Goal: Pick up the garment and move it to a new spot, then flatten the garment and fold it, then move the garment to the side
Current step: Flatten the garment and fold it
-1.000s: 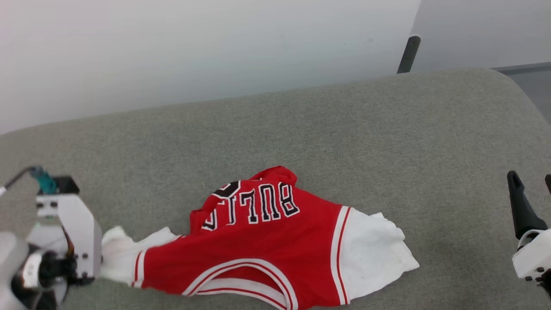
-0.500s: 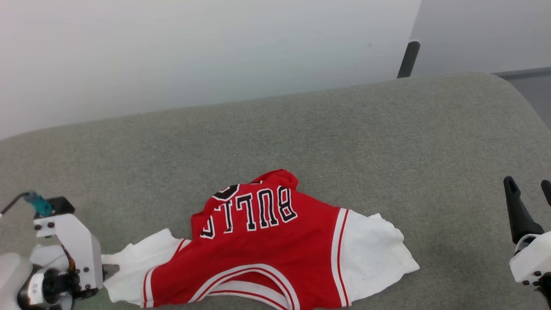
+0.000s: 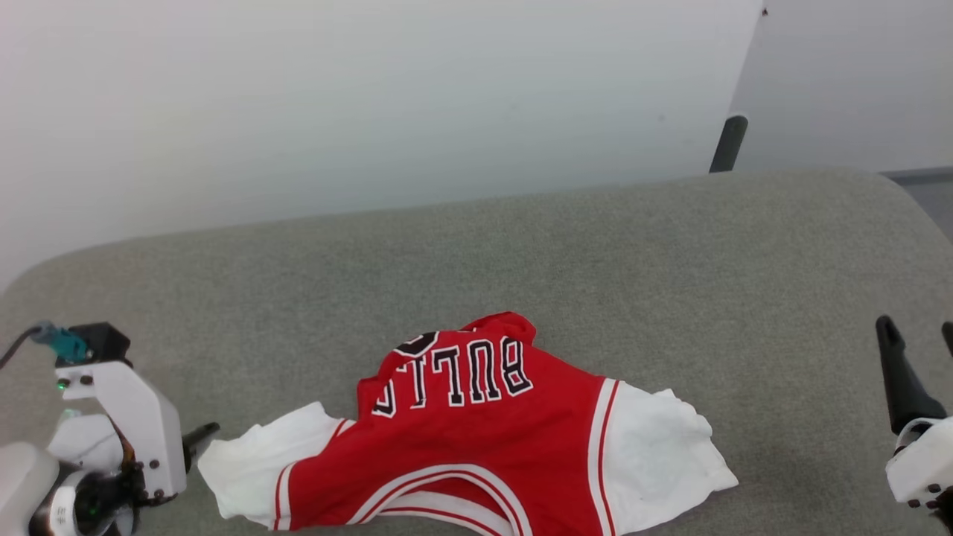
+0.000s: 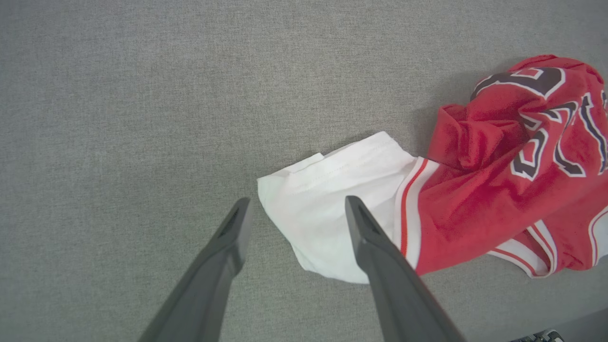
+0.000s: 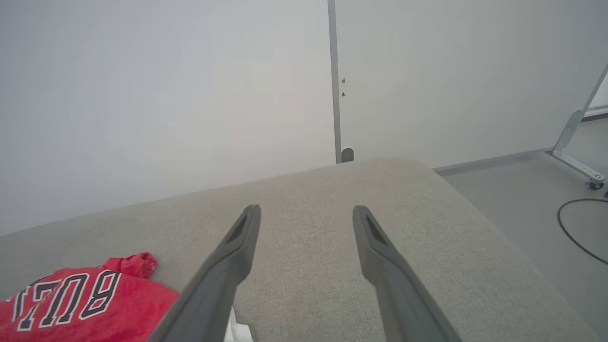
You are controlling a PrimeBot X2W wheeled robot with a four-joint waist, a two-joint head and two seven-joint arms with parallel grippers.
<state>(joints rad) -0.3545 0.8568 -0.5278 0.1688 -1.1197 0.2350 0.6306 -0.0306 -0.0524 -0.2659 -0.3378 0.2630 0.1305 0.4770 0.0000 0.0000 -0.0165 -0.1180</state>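
Garment (image 3: pixel 484 424) is lying crumpled at lower centre on table (image 3: pixel 670 253); left hand (image 4: pixel 294 204) is hanging open over its white sleeve (image 4: pixel 323 190); right hand (image 3: pixel 916 331) is sitting open, lower right.

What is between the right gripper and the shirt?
Bare grey table top. In the head view, the right gripper stands well apart from the shirt, and plain table surface lies between them.
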